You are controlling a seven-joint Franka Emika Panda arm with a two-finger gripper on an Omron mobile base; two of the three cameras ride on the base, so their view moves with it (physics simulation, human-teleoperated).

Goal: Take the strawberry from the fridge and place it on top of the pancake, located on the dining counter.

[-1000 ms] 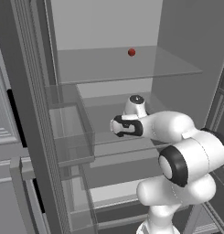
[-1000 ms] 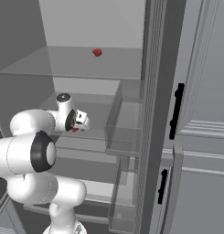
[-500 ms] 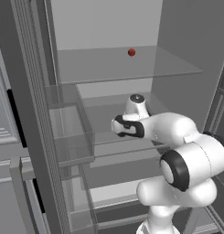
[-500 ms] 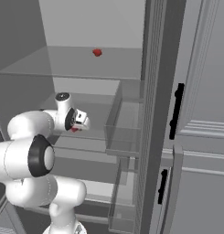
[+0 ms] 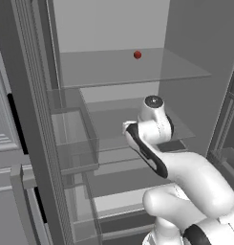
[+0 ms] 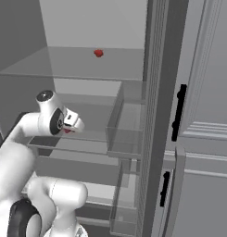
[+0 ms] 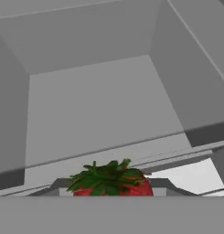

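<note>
Pulling back from the fridge (image 5: 195,43) shelves, your gripper (image 6: 68,130) has risen slightly, jaws clamped on the strawberry (image 7: 112,182); door bins crowd one side.

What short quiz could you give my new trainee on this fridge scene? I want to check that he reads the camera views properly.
1. True or false: the fridge stands shut.
2. Where is the strawberry? A) lying on the top shelf B) at the fingers of the gripper C) in the door bin
3. Fill in: a small red thing lies far back on the upper glass ____.

Key: 1 false, its inside is open to view; 2 B; 3 shelf.
</note>
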